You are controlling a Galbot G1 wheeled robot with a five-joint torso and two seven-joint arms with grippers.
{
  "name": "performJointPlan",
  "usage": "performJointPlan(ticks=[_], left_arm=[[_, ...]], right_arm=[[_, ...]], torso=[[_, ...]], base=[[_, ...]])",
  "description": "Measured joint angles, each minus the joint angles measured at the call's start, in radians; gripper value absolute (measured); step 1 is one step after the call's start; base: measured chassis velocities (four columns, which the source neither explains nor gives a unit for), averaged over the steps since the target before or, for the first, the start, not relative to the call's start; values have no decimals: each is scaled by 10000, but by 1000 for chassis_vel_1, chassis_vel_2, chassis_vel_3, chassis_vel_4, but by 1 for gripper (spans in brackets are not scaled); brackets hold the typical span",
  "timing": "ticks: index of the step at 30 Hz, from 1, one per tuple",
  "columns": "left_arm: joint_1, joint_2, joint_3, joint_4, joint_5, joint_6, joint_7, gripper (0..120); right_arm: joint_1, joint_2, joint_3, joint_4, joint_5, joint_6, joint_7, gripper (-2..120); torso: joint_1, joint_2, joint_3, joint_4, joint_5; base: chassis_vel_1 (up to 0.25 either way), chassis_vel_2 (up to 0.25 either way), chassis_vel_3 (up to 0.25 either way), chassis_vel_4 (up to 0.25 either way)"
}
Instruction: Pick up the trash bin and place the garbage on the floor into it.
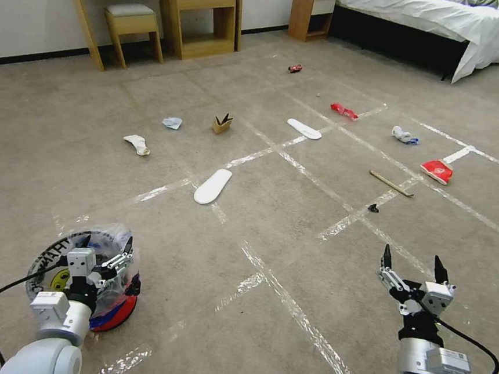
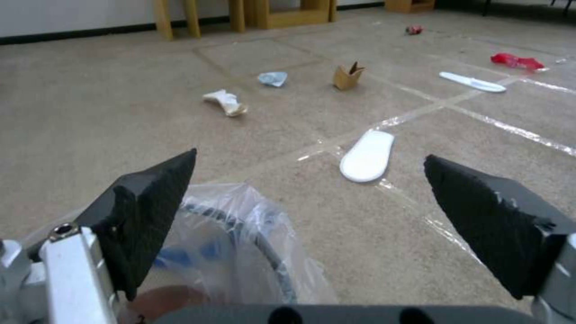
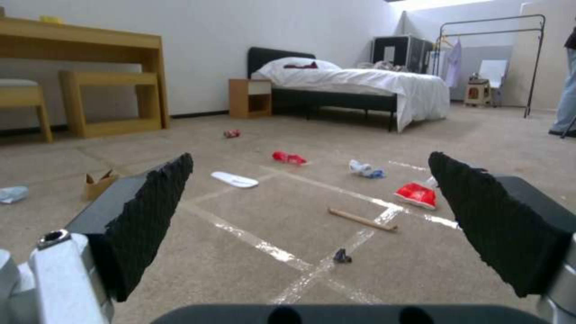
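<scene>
At your near left, left end effector (image 1: pixel 105 254) spread wide over the trash bin (image 1: pixel 112 306) rim; right end effector (image 1: pixel 412 266) open above the floor (image 1: pixel 269 223); garbage scattered ahead, nearest a white slipper (image 1: pixel 213 186).

Bright even light, glare on tape strips (image 1: pixel 298 162)

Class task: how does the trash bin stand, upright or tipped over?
Upright. The trash bin rests on its base on the carpet, its bag-lined mouth facing up. The open left tool is at its rim.
</scene>
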Motion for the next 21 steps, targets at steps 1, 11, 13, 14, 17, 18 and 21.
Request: performJointPlan(ticks=[1, 11, 13, 14, 17, 18, 21], left_arm=[[5, -2, 0, 1, 0, 0, 0, 100], [57, -15, -16, -59, 7, 0, 0, 100], [78, -23, -18, -80, 13, 0, 0, 100], [78, -23, -18, -80, 13, 0, 0, 100], [104, -26, -22, -108, 22, 0, 0, 100], [104, -26, -22, -108, 22, 0, 0, 100], [123, -26, -30, -137, 24, 0, 1, 100]], right_arm=[[2, 2, -6, 0, -2, -4, 0, 100], [16, -3, -13, -13, -36, -21, 0, 99], [16, 1, -21, -13, -42, -21, 7, 98], [16, 1, -21, -13, -42, -21, 7, 98], [8, 4, -31, -13, -52, -17, 12, 99], [8, 4, -31, -13, -52, -17, 12, 99], [8, 20, -40, -14, -70, -18, 20, 99]], torso=[[0, 0, 0, 0, 0], [0, 0, 0, 0, 0], [0, 0, 0, 0, 0], [0, 0, 0, 0, 0], [0, 0, 0, 0, 0], [0, 0, 0, 0, 0], [-1, 0, -1, 0, 0]], base=[[0, 0, 0, 0], [0, 0, 0, 0], [0, 0, 0, 0], [0, 0, 0, 0], [0, 0, 0, 0], [0, 0, 0, 0], [-19, 18, 18, -13]])
